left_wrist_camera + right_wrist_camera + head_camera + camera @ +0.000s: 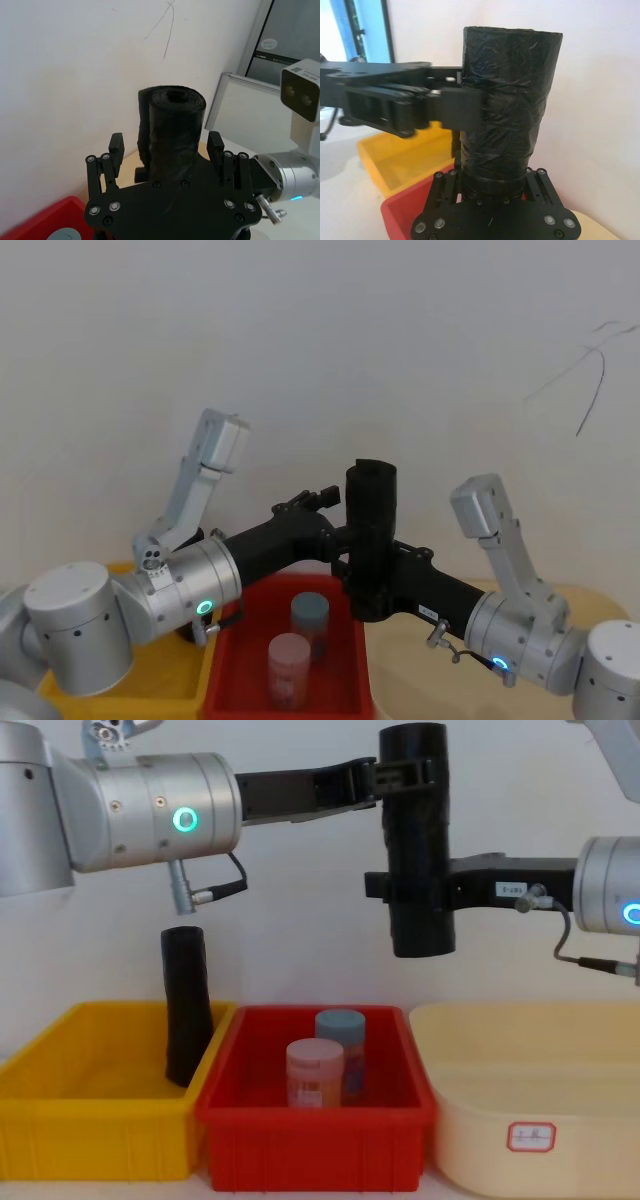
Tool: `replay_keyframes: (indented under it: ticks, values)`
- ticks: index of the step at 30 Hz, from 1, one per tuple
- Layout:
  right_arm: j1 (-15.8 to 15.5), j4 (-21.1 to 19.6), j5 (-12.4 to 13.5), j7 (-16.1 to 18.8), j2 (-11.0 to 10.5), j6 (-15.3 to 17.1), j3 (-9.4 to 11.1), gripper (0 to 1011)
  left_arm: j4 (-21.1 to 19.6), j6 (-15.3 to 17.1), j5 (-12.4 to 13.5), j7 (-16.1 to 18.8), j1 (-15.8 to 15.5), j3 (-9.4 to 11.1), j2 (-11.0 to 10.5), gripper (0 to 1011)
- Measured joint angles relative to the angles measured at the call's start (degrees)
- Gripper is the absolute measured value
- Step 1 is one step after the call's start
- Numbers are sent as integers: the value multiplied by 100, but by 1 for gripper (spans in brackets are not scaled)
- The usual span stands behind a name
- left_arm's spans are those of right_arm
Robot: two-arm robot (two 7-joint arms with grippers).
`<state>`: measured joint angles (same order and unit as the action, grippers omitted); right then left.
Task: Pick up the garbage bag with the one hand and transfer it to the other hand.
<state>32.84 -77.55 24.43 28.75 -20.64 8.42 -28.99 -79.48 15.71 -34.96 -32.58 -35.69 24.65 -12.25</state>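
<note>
The garbage bag [371, 540] [417, 840], a thick matte black roll, hangs upright in the air above the red bin. My right gripper [400, 890] [492, 180], on the blue-ringed arm, is shut on its lower half. My left gripper [400, 775] [166, 142], on the green-ringed arm, straddles its upper half. In the left wrist view its fingers [116, 145] stand wide, with a small gap between one finger and the roll [175, 130]. In the right wrist view the roll [505, 100] rises straight out of my right gripper.
Below stand a yellow bin [90, 1120], a red bin [310, 1150] and a cream bin [530, 1100] side by side. A slimmer black roll [187, 1005] leans in the yellow bin. Two jars, blue-lidded [340, 1030] and pink [315, 1075], stand in the red bin.
</note>
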Motion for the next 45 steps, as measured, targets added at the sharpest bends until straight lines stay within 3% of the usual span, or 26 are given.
replay_keyframes:
  ticks: [12, 18, 30, 38, 45]
  values:
    - [-248, -234, -93, -390, -112, 235, 167, 537, -171, 61, -195, -85, 152, -154, -232, 1000]
    - [-416, -368, -159, -573, -199, 409, 228, 537, -229, 40, -218, 46, 235, -257, -345, 1000]
    - [-758, -627, -258, -869, -355, 694, 368, 537, -283, -98, 1, 622, 365, -390, -509, 1000]
    - [-906, -747, -288, -980, -419, 802, 437, 538, -272, -191, 248, 1192, 405, -448, -517, 1000]
    - [-990, -810, -307, -1043, -454, 862, 476, 771, -201, -269, 477, 1612, 409, -487, -486, 1000]
